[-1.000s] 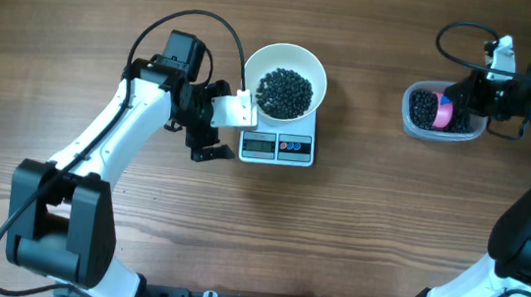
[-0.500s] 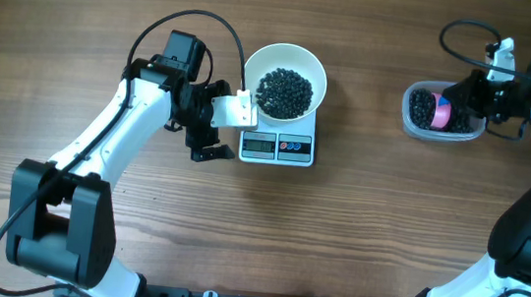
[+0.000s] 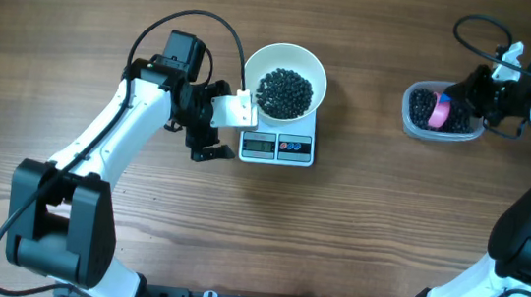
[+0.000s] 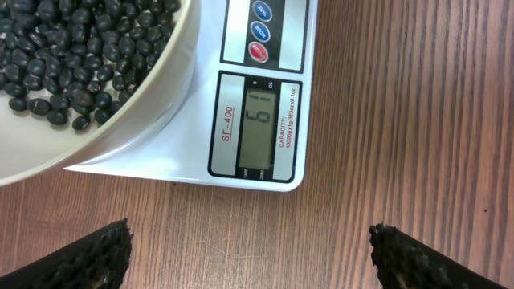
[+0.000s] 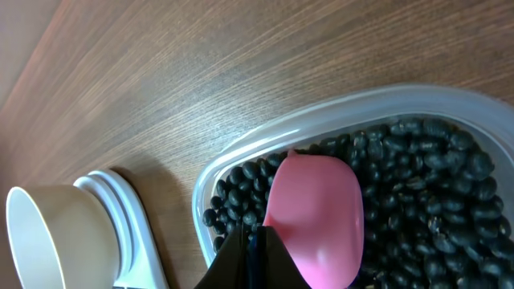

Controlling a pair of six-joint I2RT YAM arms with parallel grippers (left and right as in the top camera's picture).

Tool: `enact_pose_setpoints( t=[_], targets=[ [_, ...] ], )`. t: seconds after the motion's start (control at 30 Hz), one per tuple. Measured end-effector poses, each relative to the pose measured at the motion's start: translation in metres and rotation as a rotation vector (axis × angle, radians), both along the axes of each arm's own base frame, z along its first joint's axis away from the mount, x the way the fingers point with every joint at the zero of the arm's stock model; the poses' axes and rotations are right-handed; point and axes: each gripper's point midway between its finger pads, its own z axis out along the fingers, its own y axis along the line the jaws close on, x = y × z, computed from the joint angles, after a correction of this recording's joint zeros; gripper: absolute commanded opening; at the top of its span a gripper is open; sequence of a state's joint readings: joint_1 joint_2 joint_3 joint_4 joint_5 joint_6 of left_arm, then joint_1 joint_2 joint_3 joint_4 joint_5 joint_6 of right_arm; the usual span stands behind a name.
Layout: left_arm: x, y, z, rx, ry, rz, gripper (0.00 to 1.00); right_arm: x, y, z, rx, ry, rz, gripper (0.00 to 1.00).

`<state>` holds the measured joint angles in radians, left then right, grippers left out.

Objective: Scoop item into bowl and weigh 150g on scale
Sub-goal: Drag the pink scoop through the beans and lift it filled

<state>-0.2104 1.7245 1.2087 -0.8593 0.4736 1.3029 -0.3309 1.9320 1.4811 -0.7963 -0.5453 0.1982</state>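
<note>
Closest in, your left fingers (image 4: 88,257) are released and spread wide, with nothing between them. In the left wrist view one dark tip sits in each lower corner, over bare wooden counter (image 3: 355,237). From overhead, that hand sits just beside the left end of the scale (image 3: 277,148).

The scale is flat on the counter. Its display (image 4: 259,124) shows digits, but at this angle I can't read them cleanly. Three round buttons (image 4: 263,32), two blue and one red, line up next to it.

Behind the display, the white bowl (image 3: 260,59) rests on the scale's platform and overhangs its back edge. There's your item: a dark heap of black beans (image 3: 284,91) in the middle of the bowl, with white wall showing all round it.

Now across to your right, well apart from the scale, stands the clear plastic tub (image 3: 411,124), holding more of the beans. Your right fingers (image 5: 253,261) are clenched tight on the handle end of the pink scoop (image 5: 313,213). The scoop's head lies over the beans inside the tub.
</note>
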Motion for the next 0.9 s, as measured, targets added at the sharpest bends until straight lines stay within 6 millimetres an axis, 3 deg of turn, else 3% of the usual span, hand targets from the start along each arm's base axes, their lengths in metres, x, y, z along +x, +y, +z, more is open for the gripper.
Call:
enact_pose_setpoints(
  t=[0.33, 0.57, 0.67, 0.9],
  targets=[
    [0.000, 0.000, 0.000, 0.000, 0.000, 0.000, 1.00, 0.012, -0.015, -0.001, -0.015, 0.010, -0.146, 0.04],
    [0.000, 0.000, 0.000, 0.000, 0.000, 0.000, 1.00, 0.008, -0.016, -0.004, 0.015, 0.063, -0.224, 0.04],
    [0.000, 0.000, 0.000, 0.000, 0.000, 0.000, 1.00, 0.003, -0.014, -0.004, 0.000, 0.070, -0.186, 0.04],
    [0.000, 0.000, 0.000, 0.000, 0.000, 0.000, 1.00, 0.004, -0.011, -0.003, -0.125, -0.056, 0.091, 0.04]
  ],
)
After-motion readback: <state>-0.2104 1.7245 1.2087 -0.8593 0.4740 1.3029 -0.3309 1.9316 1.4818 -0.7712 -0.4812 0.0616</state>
